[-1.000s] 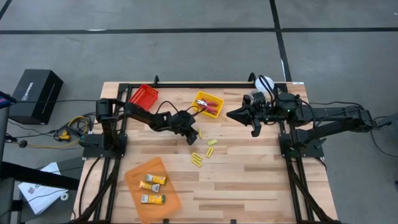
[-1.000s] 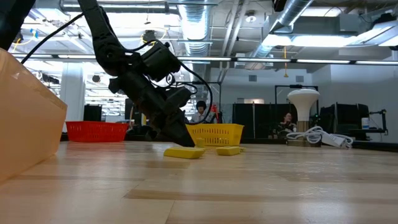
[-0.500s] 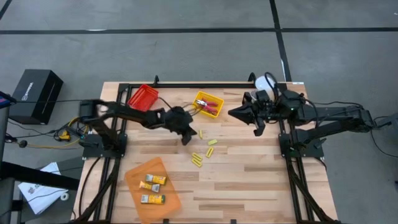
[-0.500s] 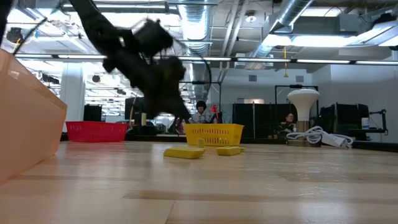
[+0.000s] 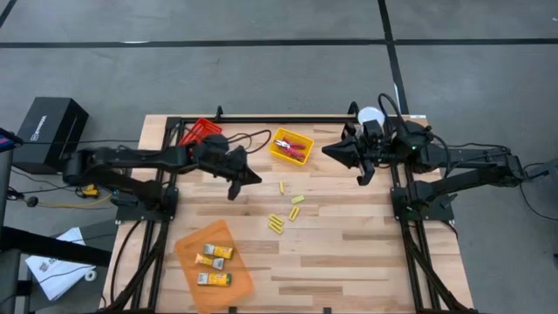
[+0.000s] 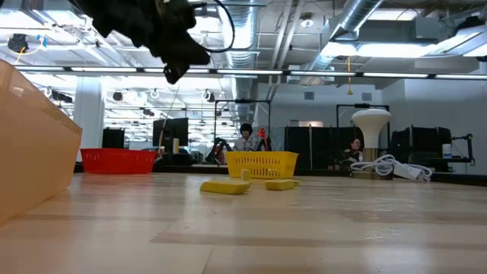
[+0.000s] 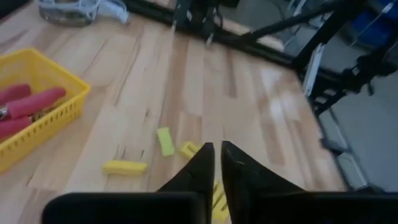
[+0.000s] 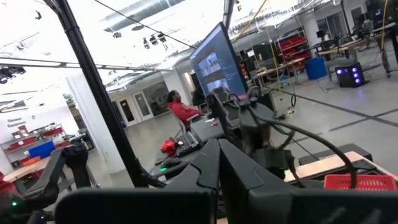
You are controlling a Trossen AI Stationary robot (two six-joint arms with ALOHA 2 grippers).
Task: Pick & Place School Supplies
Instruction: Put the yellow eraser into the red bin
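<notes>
Several thin yellow sticks (image 5: 281, 187) (image 7: 165, 141) lie flat on the wooden table near its middle. Red-handled tools (image 5: 295, 150) lie in the yellow tray (image 5: 281, 139) beyond them. Yellow-and-white packs (image 5: 216, 253) lie in the orange tray (image 5: 240, 281) at the near left. My left gripper (image 5: 232, 192) (image 7: 217, 152) hangs high above the table, left of the sticks, slanting down. Its fingers stand a narrow slit apart with nothing between them. My right gripper (image 5: 325, 151) (image 8: 219, 155) hovers shut and roughly level over the far right of the table.
A red tray (image 5: 202, 133) stands at the far left and a white round lamp-like object (image 5: 370, 115) with a cable at the far right. Black frame rails run along the table's left, right and far edges. Bare wood lies at the near right.
My left gripper has risen from the tabletop beside the yellow sticks and drawn back toward the table's left edge, tipping up from steeply down to a shallower slant. The sticks lie where they were.
</notes>
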